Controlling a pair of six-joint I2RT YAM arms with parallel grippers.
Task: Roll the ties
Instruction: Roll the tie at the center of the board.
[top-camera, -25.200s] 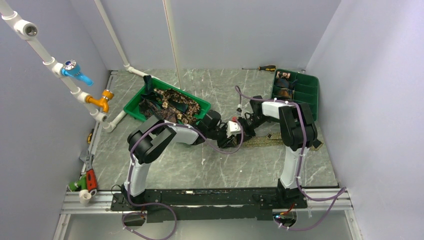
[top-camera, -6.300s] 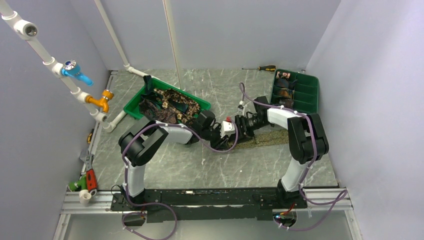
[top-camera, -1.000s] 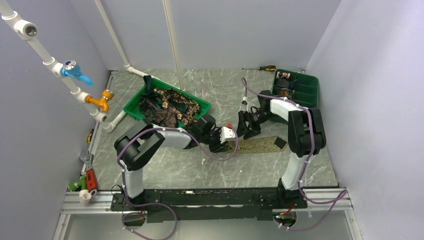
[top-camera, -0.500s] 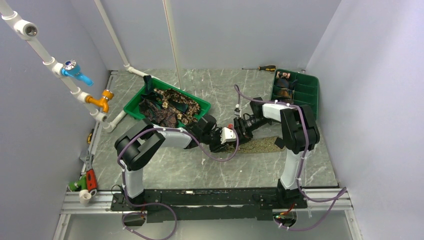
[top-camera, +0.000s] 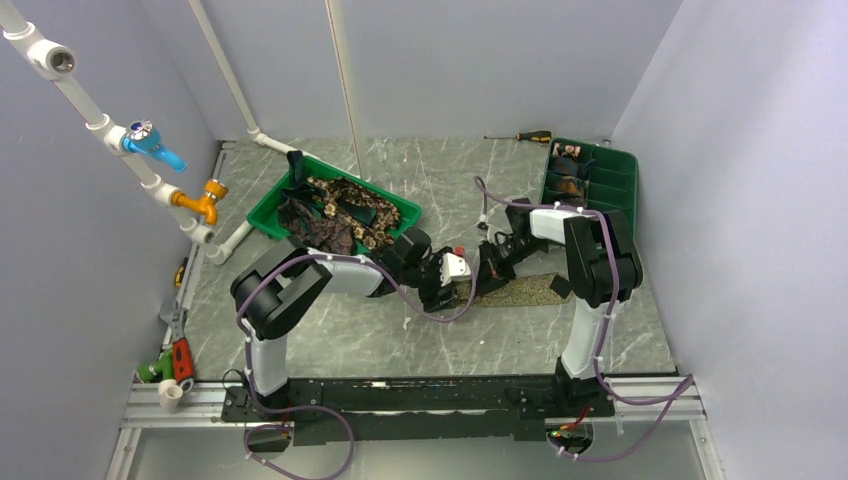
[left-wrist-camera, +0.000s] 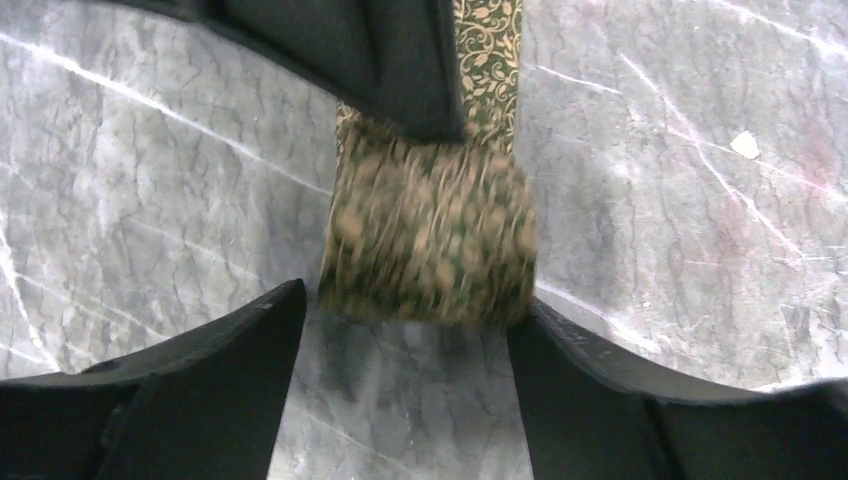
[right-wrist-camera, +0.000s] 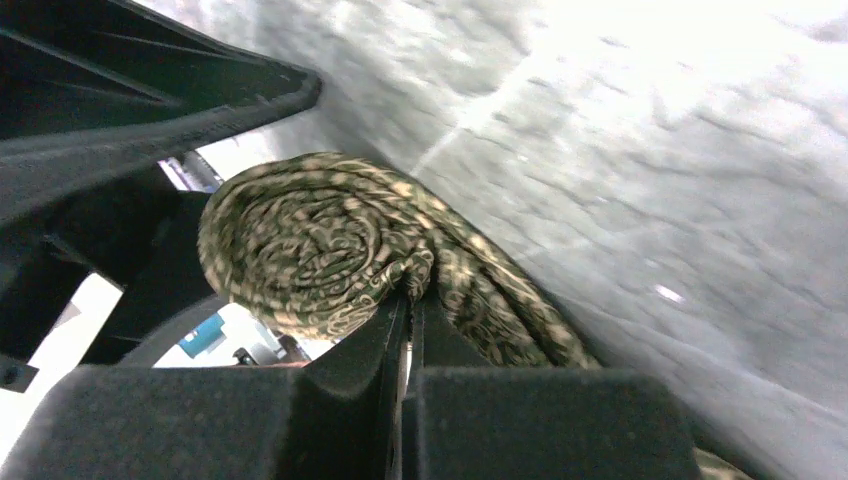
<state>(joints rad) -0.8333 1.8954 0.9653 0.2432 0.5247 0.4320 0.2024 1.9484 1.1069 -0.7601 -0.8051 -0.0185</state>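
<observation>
Both arms are black at the joints, with white shells on the long links. Thin purple cables loop along the left arm and the right arm. The left claw and the right claw have matte black fingers.

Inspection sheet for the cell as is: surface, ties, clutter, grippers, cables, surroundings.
Surface: grey veined table, no spills seen.
Job's things: olive-tan tie partly rolled, tail flat; loose ties heaped in green tray; coils in divided tray.
Clutter: screwdriver at back; hand tools at left edge.
Grippers: left gripper open, flanking the roll; right gripper shut at its edge.
Cables: purple cables run along both arms, one loop hanging near the tie.
Surroundings: white pipes with valves on left wall.
</observation>
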